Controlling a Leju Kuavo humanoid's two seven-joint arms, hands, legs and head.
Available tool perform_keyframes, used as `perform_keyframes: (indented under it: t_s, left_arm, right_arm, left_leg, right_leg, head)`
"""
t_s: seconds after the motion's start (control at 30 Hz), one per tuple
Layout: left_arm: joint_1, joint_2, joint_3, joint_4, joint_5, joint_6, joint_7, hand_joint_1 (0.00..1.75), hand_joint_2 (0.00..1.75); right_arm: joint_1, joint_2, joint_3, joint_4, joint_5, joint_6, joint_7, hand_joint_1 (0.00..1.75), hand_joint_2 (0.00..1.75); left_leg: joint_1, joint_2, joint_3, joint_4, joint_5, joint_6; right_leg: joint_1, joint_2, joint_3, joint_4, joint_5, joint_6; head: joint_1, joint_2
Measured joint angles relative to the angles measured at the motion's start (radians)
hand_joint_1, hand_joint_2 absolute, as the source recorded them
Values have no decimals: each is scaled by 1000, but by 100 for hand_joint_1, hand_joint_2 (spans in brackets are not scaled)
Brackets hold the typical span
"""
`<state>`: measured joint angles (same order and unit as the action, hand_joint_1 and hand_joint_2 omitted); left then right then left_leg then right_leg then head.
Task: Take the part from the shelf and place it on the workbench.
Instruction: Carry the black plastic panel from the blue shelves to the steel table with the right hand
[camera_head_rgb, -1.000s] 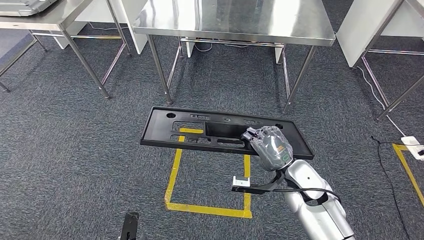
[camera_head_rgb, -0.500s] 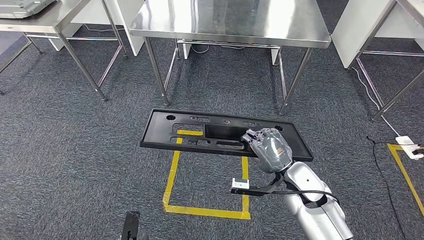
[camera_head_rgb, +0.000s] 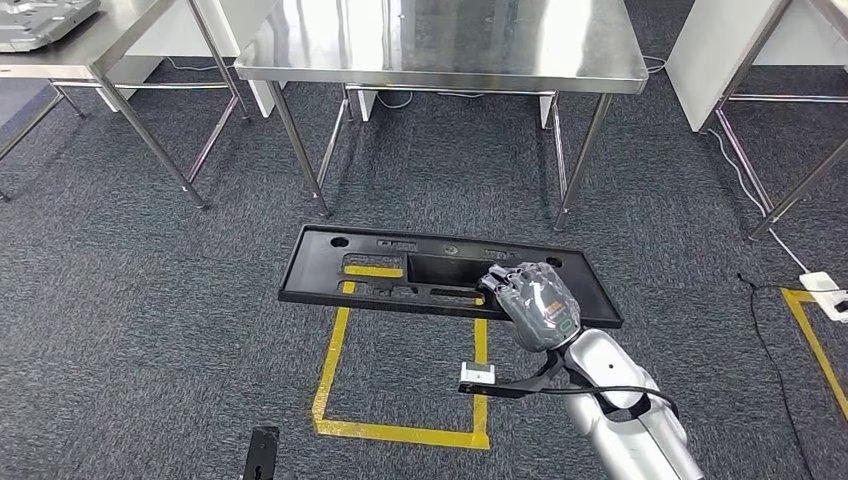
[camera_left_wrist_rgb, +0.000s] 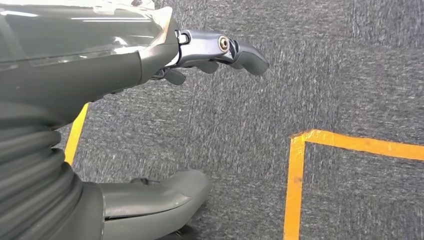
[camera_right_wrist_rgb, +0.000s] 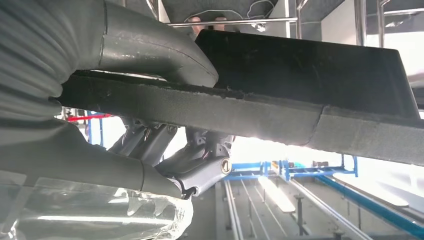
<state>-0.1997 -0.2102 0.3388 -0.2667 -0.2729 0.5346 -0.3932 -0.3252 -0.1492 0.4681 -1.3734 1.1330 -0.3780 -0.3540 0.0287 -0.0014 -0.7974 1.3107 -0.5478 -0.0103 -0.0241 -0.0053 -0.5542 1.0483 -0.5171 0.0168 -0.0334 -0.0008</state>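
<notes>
One long black part hangs level over the carpet, held near its 4 o'clock end by the right hand, whose fingers hide part of the near edge. In the right wrist view the thumb lies across its edge. A steel table stands at 12 o'clock, its far side cut off. Floor tape runs partly beneath the part. The left hand hangs empty, fingers apart.

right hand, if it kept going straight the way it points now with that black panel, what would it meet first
Probably the stainless steel table ahead. The right hand grips the long black plastic panel and points toward that table's legs and top edge. Depth is unclear, so which comes first is uncertain.
</notes>
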Motion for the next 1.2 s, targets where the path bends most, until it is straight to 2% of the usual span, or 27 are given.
perform_keyframes:
  t_s: [0.03, 0.07, 0.1, 0.17, 0.2, 0.27, 0.3, 0.33, 0.4, 0.47, 0.5, 0.53, 0.57, 0.6, 0.63, 0.67, 0.7, 0.77, 0.83, 0.9, 0.93, 0.97, 1.0, 1.03, 1.07, 1.13, 1.2]
  left_arm:
    - [1, 0, 0, 0, 0, 0, 0, 0, 175]
    - [1, 0, 0, 0, -1, 0, 0, 0, 175]
    - [1, 1, 0, 0, -1, 0, 0, 0, 175]
    - [0, 2, 0, -1, -2, 0, 1, 0, 175]
    - [0, 2, 0, -1, -4, 0, 2, 0, 175]
    - [-1, -1, 0, -2, -6, 0, 3, 0, 175]
    - [-1, -2, 0, -2, -7, 0, 3, 0, 175]
    - [-2, -2, 0, -2, -7, 0, 3, 0, 175]
    - [-4, -3, 0, -3, -8, 0, 3, 0, 175]
    - [-4, -6, 0, -3, -8, 0, 3, 0, 175]
    - [-2, -8, 0, -3, -8, 0, 3, 0, 175]
    - [-1, -8, 0, -3, -8, 0, 3, 0, 175]
    - [0, -8, 0, -3, -8, 0, 3, 0, 175]
    - [1, -8, 0, -3, -7, 0, 3, 0, 175]
    - [2, -8, 0, -3, -7, 0, 3, 0, 175]
    - [3, -8, 0, -3, -7, 0, 4, 0, 175]
    - [3, -8, 0, -3, -7, 0, 5, 0, 175]
    - [3, -7, 0, -4, -7, 1, 7, 0, 175]
    - [4, -7, 0, -6, -8, 1, 7, 0, 175]
    - [3, -8, 0, -6, -9, 1, 7, 0, 175]
    - [3, -8, 0, -6, -9, 1, 8, 0, 175]
    - [4, -7, 0, -6, -9, 1, 8, 0, 175]
    - [5, -7, 0, -6, -9, 1, 8, 0, 175]
    - [6, -7, 0, -6, -9, 1, 8, 0, 175]
    - [6, -7, 0, -6, -9, 1, 8, 0, 175]
    - [6, -6, 0, -6, -9, 1, 8, 0, 175]
    - [4, -6, 0, -7, -9, 1, 8, 0, 175]
  right_arm:
    - [1, 0, 0, -1, 0, 0, 0, 173, 175]
    - [2, 0, 0, -2, 1, 0, 0, 173, 175]
    - [2, 0, 0, -3, 1, 0, 0, 173, 175]
    - [2, 1, 0, -5, 2, 0, 1, 173, 175]
    - [2, 1, 0, -6, 4, 0, 1, 173, 175]
    - [3, 1, 0, -9, 8, 0, 1, 173, 175]
    - [3, 1, 0, -11, 10, 0, 2, 173, 175]
    - [1, 1, -1, -12, 11, 1, 2, 173, 175]
    - [-3, 0, -1, -13, 11, 1, 2, 173, 175]
    - [-1, -1, -1, -13, 12, 1, 3, 173, 175]
    - [1, -1, -1, -13, 13, 1, 3, 173, 175]
    - [2, -2, -1, -13, 13, 1, 3, 173, 175]
    - [3, -2, -1, -13, 13, 1, 3, 173, 175]
    - [3, -3, -2, -13, 13, 1, 3, 173, 175]
    - [4, -4, -1, -12, 13, 1, 4, 173, 175]
    - [6, -4, -1, -12, 13, 2, 5, 173, 175]
    - [8, -4, 0, -13, 14, 3, 6, 173, 175]
    - [11, -2, 1, -15, 16, 4, 8, 173, 175]
    - [11, -2, 0, -17, 16, 4, 10, 173, 175]
    - [10, 0, 0, -19, 16, 4, 11, 173, 175]
    - [10, 0, 0, -19, 16, 4, 11, 173, 175]
    - [11, 0, 0, -18, 16, 4, 11, 173, 175]
    - [13, 0, 0, -18, 17, 4, 11, 173, 175]
    - [14, 0, 0, -18, 17, 5, 11, 173, 175]
    - [14, 0, 0, -18, 16, 5, 11, 173, 175]
    - [13, 0, 0, -19, 16, 5, 11, 173, 175]
    - [11, 2, 0, -19, 16, 5, 11, 173, 175]
  left_leg:
    - [-8, 0, -3, -25, 21, 14]
    - [-18, 0, 11, -80, 60, 34]
    - [-33, -1, 33, -147, 109, 60]
    - [-55, -4, 72, -239, 164, 98]
    - [-61, -7, 86, -264, 172, 107]
    - [-63, -12, 122, -299, 167, 112]
    - [-61, -15, 140, -316, 168, 113]
    - [-59, -17, 158, -327, 167, 114]
    - [-55, -21, 181, -337, 158, 110]
    - [-53, -28, 196, -337, 141, 105]
    - [-53, -33, 206, -337, 132, 101]
    - [-52, -37, 217, -336, 122, 97]
    - [-51, -40, 230, -336, 112, 92]
    - [-51, -42, 241, -334, 100, 87]
    - [-51, -45, 251, -330, 88, 81]
    - [-52, -46, 255, -326, 77, 75]
    - [-53, -47, 256, -321, 68, 70]
    - [-53, -47, 256, -313, 58, 62]
    - [-51, -36, 235, -266, 56, 52]
    - [-42, -18, 167, -155, 38, 36]
    - [-36, -12, 123, -93, 16, 28]
    - [-31, -8, 83, -48, -5, 21]
    - [-26, -6, 55, -28, -16, 17]
    - [-23, -4, 46, -44, -4, 15]
    - [-21, -3, 54, -92, 31, 16]
    - [-21, 1, 97, -224, 126, 25]
    - [-29, 3, 123, -300, 169, 37]
  right_leg:
    - [7, -1, 10, -1, -8, -3]
    - [14, -2, 23, -3, -17, -7]
    - [18, -3, 34, -7, -26, -10]
    - [26, -5, 59, -24, -40, -10]
    - [28, -6, 71, -30, -40, -7]
    - [31, -8, 94, -38, -31, 9]
    - [31, -7, 95, -24, -27, 15]
    - [30, -5, 80, 6, -28, 18]
    - [26, 1, 5, 125, -57, 12]
    - [22, 3, -81, 227, -107, 13]
    - [19, 3, -106, 238, -121, 19]
    - [15, 3, -117, 215, -115, 30]
    - [10, 3, -113, 162, -85, 45]
    - [4, 3, -103, 91, -32, 64]
    - [1, 3, -93, 26, 20, 76]
    - [0, 3, -82, -18, 60, 73]
    - [1, 4, -77, -40, 85, 61]
    - [1, 4, -65, -43, 86, 24]
    - [-4, 4, -47, -47, 79, 7]
    - [-6, 3, -25, -50, 65, -8]
    - [-6, 2, -15, -50, 57, -13]
    - [-5, 2, -6, -50, 48, -15]
    - [-5, 3, 4, -50, 38, -15]
    - [-5, 3, 16, -50, 29, -13]
    - [-5, 3, 30, -50, 19, -11]
    - [-4, 3, 58, -53, -1, -4]
    - [-2, 2, 74, -62, -14, 6]
  head:
    - [0, 0]
    - [-1, 0]
    - [0, 0]
    - [7, 0]
    - [10, 0]
    - [11, 0]
    - [11, 0]
    - [11, 0]
    - [11, 0]
    - [12, 0]
    - [12, 0]
    - [12, 0]
    - [12, 0]
    - [13, 0]
    - [13, 0]
    - [14, 0]
    - [13, 0]
    - [10, 0]
    - [6, 0]
    - [2, 0]
    - [0, 0]
    - [0, 0]
    - [0, 0]
    - [0, 0]
    - [0, 0]
    - [1, 0]
    - [2, 0]
